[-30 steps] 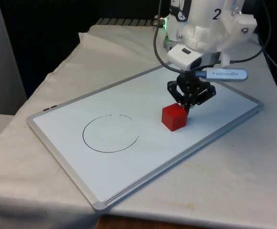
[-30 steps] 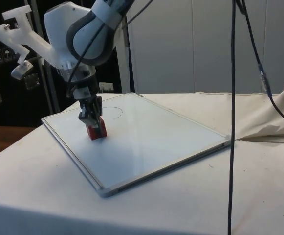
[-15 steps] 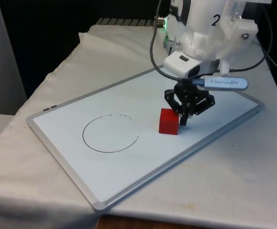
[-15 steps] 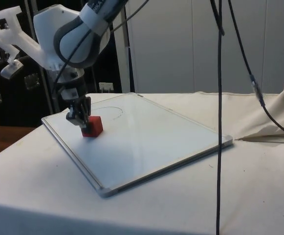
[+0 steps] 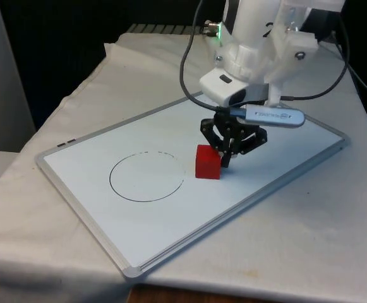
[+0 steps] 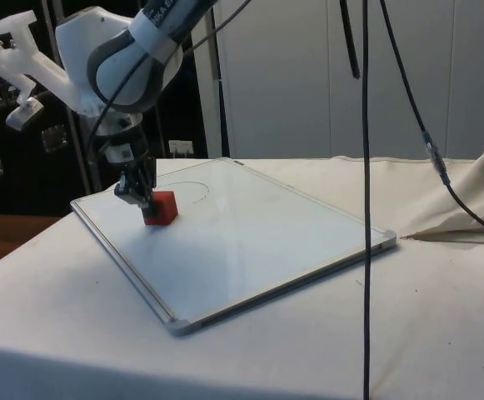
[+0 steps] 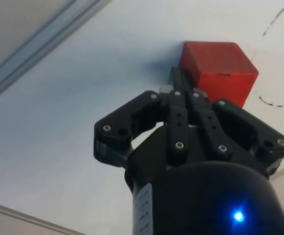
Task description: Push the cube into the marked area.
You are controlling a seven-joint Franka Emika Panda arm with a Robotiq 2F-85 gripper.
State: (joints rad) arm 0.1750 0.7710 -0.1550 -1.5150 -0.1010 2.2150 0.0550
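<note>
A red cube (image 5: 208, 162) (image 6: 161, 207) (image 7: 218, 70) sits on the whiteboard (image 5: 284, 158), just to the front view's right of a hand-drawn black circle (image 5: 147, 177). My gripper (image 5: 224, 160) (image 6: 138, 200) (image 7: 178, 78) is shut with nothing in it, its tips down at the board and pressed against the cube's side away from the circle. In the wrist view the closed fingers (image 7: 181, 98) meet the cube's edge, and part of the circle's line (image 7: 266, 100) shows just past it.
The whiteboard (image 6: 250, 233) lies at an angle on the white cloth, with a grey metal frame (image 5: 132, 270). Black cables (image 6: 365, 208) hang in front of the side camera. The cloth bunches up at the side view's right (image 6: 475, 200).
The gripper has slid toward the front view's left, pushing the cube across the board closer to the circle. The cube also turned slightly as it moved.
</note>
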